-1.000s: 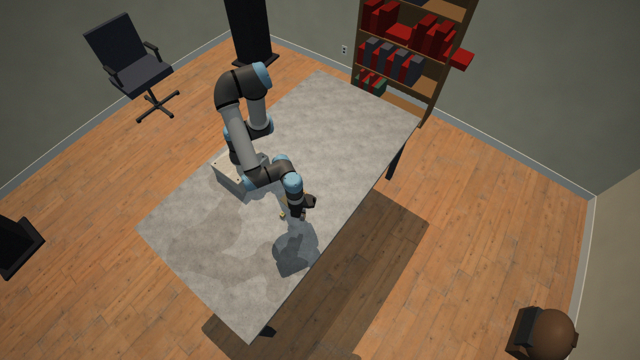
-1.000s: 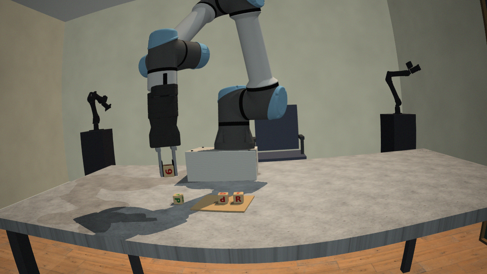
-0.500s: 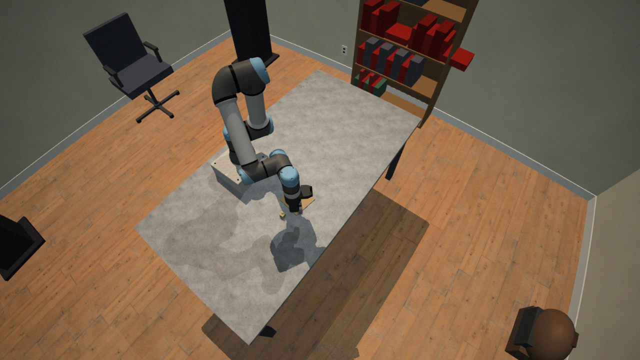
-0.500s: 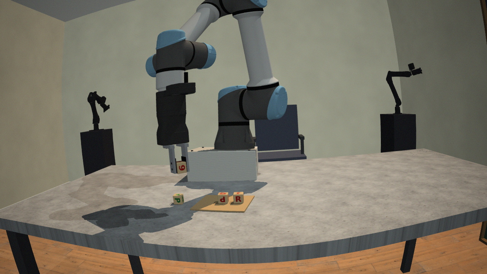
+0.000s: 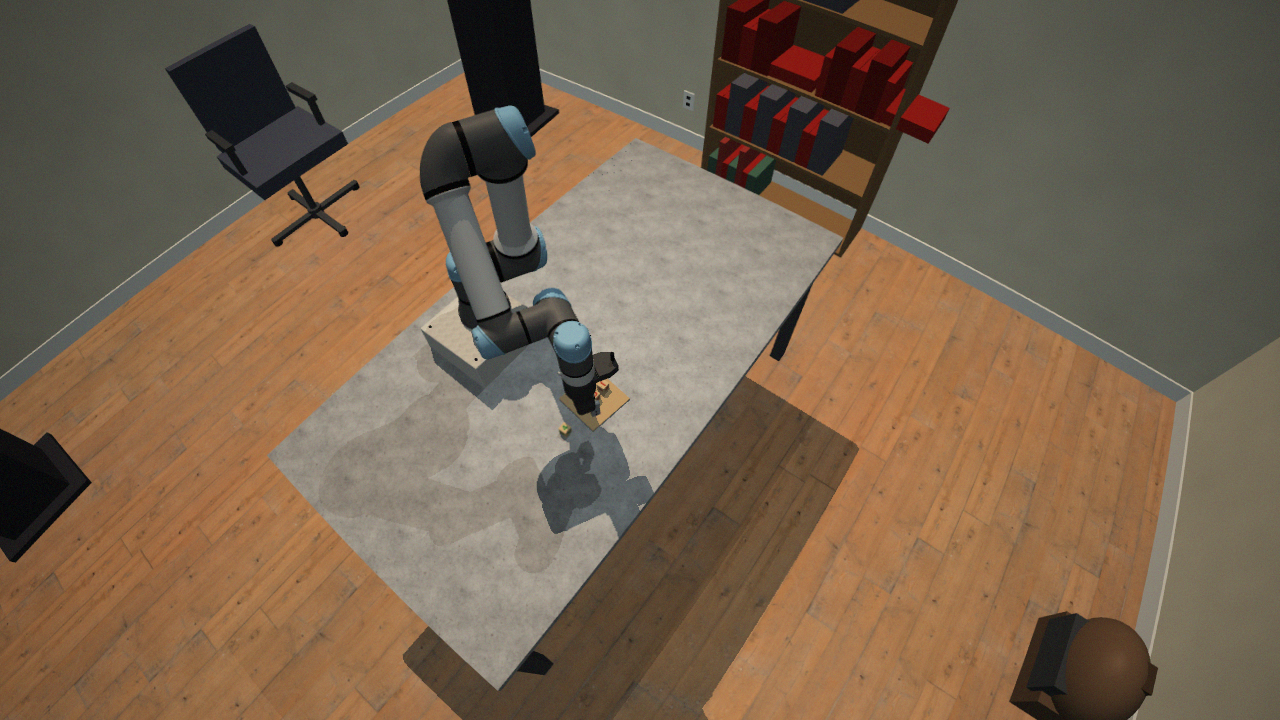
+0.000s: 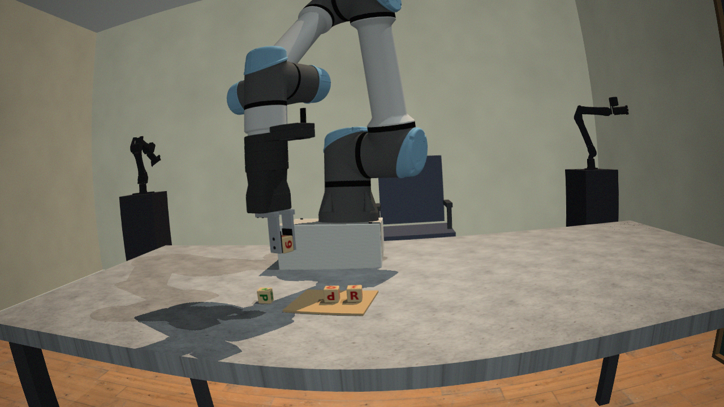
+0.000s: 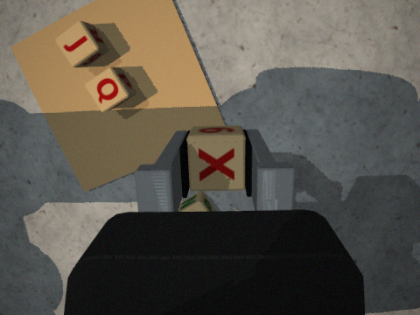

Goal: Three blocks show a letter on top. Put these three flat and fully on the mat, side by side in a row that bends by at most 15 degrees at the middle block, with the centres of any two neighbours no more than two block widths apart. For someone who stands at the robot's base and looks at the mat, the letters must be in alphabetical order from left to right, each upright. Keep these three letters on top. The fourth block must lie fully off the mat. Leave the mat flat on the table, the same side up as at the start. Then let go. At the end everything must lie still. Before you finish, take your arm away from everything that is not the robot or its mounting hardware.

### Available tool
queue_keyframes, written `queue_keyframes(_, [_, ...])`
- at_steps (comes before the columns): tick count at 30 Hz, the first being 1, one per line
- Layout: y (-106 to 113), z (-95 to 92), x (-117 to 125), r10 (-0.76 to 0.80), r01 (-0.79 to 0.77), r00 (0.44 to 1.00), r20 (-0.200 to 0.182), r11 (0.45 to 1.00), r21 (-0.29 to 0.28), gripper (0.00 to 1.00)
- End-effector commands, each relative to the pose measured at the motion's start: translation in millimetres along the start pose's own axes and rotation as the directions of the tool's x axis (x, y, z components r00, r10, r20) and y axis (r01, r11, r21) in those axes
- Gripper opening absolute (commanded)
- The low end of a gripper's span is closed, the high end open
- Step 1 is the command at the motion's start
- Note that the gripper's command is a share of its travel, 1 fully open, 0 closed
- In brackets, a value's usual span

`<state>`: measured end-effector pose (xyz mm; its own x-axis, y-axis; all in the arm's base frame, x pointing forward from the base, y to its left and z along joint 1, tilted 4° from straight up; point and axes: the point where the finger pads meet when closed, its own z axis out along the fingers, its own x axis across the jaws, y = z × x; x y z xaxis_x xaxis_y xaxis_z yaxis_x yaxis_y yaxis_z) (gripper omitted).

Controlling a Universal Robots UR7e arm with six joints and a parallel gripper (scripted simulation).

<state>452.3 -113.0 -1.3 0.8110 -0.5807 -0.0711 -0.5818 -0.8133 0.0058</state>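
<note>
My gripper (image 6: pixel 281 242) is shut on a tan block (image 7: pixel 216 164) and holds it well above the table. The block shows a red X toward the wrist camera and a red 6 or 9 on one side (image 6: pixel 287 243). In the wrist view the tan mat (image 7: pixel 111 87) lies up and to the left of the held block. Two blocks stand side by side on the mat, one with a red J (image 7: pixel 79 44) on top and one with a red Q (image 7: pixel 108 89). A block with green letters (image 6: pixel 264 295) lies on the table off the mat (image 6: pixel 331 302), to its left in the exterior view.
The white robot base box (image 6: pixel 330 245) stands behind the mat. The table's front edge (image 6: pixel 354 369) runs close in front of the mat in the exterior view. A bookshelf (image 5: pixel 805 98) and an office chair (image 5: pixel 264 134) stand off the table.
</note>
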Motion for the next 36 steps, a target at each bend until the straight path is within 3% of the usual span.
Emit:
queue_keyframes(1, [2.4,0.2,-16.1,-0.139,0.139,0.990,-0.001,0.990,-0.001,0.49])
queue_keyframes(6, [3.2,0.5,-24.4,-0.206,0.206,0.979,-0.001,0.979,-0.001,0.49])
queue_keyframes(18, [7.1,2.4,-56.9,-0.456,0.456,0.890,-0.001,0.890,-0.001,0.49])
queue_keyframes(36, [7.7,2.7,-61.1,-0.494,0.494,0.870,-0.001,0.870,-0.001,0.49])
